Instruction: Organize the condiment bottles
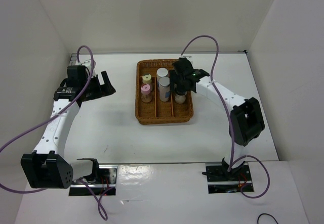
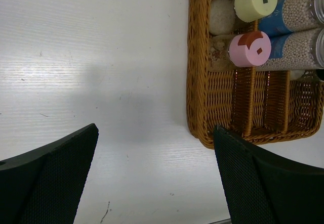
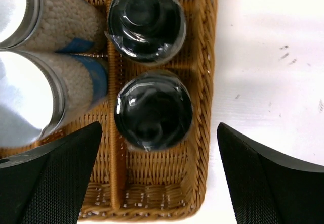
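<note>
The brown wicker tray holds all six jars upright. The pale yellow cap and pink cap stand in its left compartment, the white cap and silver cap in the middle one. Two black-capped jars stand in the right compartment. My right gripper is open and hangs just above the nearer black jar, touching nothing. My left gripper is open and empty over bare table left of the tray. The yellow cap and pink cap also show in the left wrist view.
The tray's woven right rim runs between my right fingers. White walls enclose the table on three sides. Purple cables loop from both arms. White table lies around the tray.
</note>
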### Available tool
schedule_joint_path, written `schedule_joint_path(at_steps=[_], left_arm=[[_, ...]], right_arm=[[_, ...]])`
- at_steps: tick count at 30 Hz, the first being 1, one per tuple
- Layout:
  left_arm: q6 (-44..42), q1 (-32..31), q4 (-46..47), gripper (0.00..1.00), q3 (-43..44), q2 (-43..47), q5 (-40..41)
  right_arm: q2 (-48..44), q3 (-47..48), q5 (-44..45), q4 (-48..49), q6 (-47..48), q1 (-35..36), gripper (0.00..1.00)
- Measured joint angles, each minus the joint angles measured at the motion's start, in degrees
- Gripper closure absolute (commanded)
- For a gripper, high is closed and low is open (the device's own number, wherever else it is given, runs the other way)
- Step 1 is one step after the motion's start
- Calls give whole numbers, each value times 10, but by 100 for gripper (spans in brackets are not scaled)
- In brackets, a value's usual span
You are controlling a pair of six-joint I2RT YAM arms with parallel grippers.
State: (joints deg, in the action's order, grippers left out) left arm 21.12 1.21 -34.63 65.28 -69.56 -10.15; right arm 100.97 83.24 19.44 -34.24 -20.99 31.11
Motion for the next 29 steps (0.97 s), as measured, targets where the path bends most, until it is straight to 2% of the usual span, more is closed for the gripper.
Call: schedule_joint_path(at_steps=[4,10,15,22,29], left_arm=[[0,0,0,0,9,-2,-4],[-2,1,4,0,33,-9,-24],[-4,1,8,0,40,-18,-41],[-3,1,24,0,31,-28,-60],[1,1,39,0,26,-43,-71]], right_arm=[[-50,-1,12,-14,-4,0,1],[-184,-6,42,-6,-10,-3,1],[-276,-64,63,15,-17,-25,1],[-318,-167,66,23,-20,-74,1],[-342,-181,59,31,-20,-81,1]])
